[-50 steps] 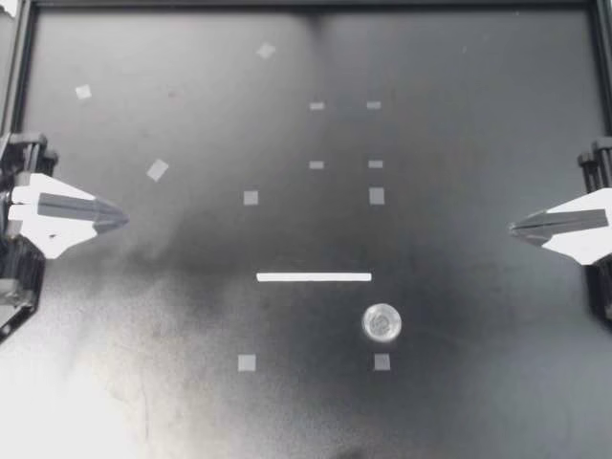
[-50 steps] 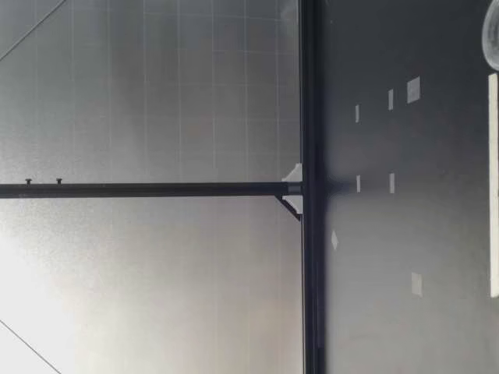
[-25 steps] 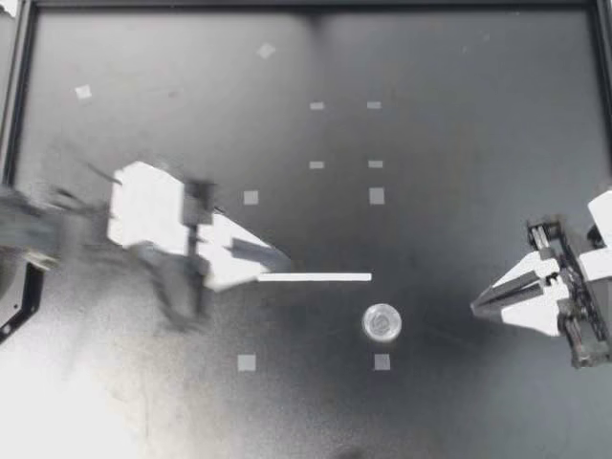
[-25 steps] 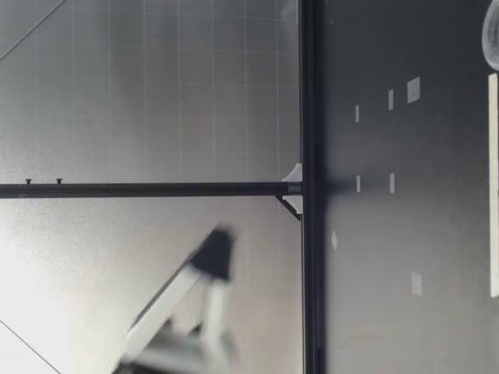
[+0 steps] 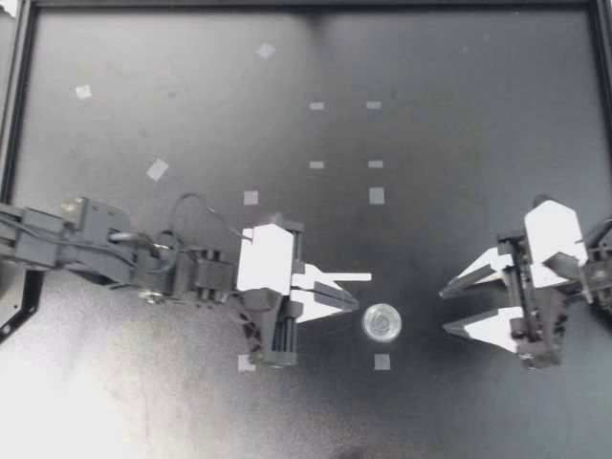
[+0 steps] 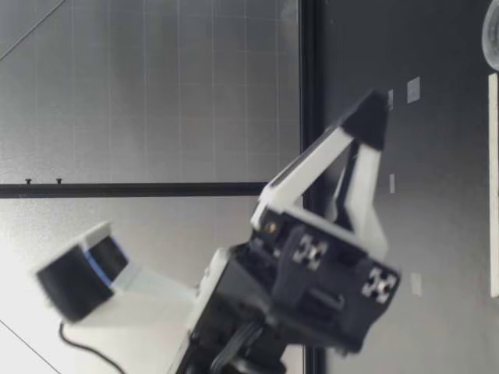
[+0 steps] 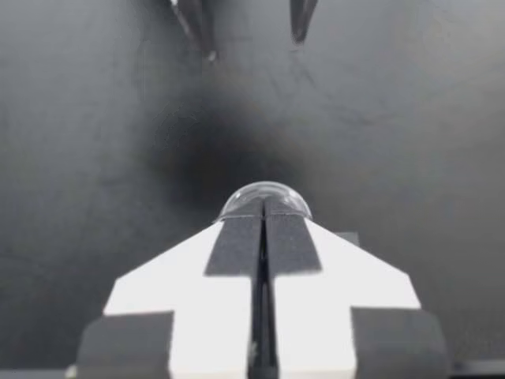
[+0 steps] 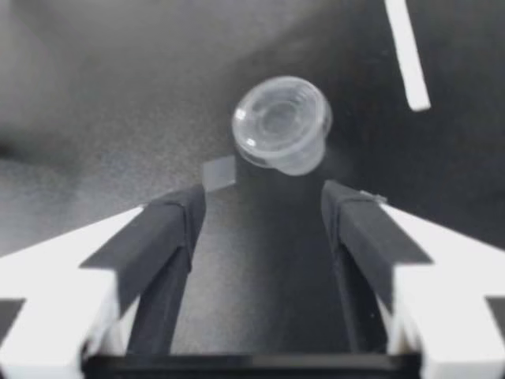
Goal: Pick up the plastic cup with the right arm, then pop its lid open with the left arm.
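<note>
Black worktop [image 5: 478,143]; L claw [image 5: 349,304] pinched tight, over part of white strip [image 5: 359,277]; R claw [image 5: 444,313] spread wide; small clear cup [image 5: 382,323] on worktop btwn both claws, just ahead of L tips; contents: can't tell.

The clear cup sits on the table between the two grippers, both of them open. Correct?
Not both: the left gripper is shut, as the left wrist view shows. The right gripper is open, and the clear cup sits between them on the table.
</note>
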Tool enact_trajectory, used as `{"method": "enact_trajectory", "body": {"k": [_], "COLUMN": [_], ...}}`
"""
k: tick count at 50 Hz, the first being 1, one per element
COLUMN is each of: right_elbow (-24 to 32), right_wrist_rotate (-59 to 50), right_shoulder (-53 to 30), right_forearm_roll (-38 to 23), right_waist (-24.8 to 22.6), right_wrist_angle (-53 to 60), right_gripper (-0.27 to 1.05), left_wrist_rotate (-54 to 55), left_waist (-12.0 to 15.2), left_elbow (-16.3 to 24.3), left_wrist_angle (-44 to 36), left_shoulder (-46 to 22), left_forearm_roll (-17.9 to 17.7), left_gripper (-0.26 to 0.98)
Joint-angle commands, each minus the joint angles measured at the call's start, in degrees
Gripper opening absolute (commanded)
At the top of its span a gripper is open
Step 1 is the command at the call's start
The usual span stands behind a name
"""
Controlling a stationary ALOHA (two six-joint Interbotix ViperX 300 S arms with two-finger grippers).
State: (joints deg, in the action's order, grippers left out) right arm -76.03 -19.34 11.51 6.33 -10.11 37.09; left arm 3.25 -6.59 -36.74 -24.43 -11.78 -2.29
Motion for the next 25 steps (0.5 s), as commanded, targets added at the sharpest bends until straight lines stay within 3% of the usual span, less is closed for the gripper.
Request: {"method": "enact_trajectory", "body": {"k": [1, 25], "right_elbow": [1.49, 7.65], "right_wrist_rotate": [-1.14, -3.34], "right_shoulder": [-3.16, -17.58], "right_forearm_roll": [0.44, 0.35], "right_waist": [-0.44, -2.46], "right_wrist_angle": [1.93, 7.82], "right_gripper": [0.62, 0.62], "left_wrist_rotate": [0.88, 2.99], "left_waist": [-0.09, -1.23], "left_elbow": [2.02, 2.90], "left_wrist_angle": [-0.44, 0.44], "left_shoulder": [-0.18, -4.31], "left_forearm_roll": [-0.09, -0.09], "left_gripper": [-0.07, -0.07]}}
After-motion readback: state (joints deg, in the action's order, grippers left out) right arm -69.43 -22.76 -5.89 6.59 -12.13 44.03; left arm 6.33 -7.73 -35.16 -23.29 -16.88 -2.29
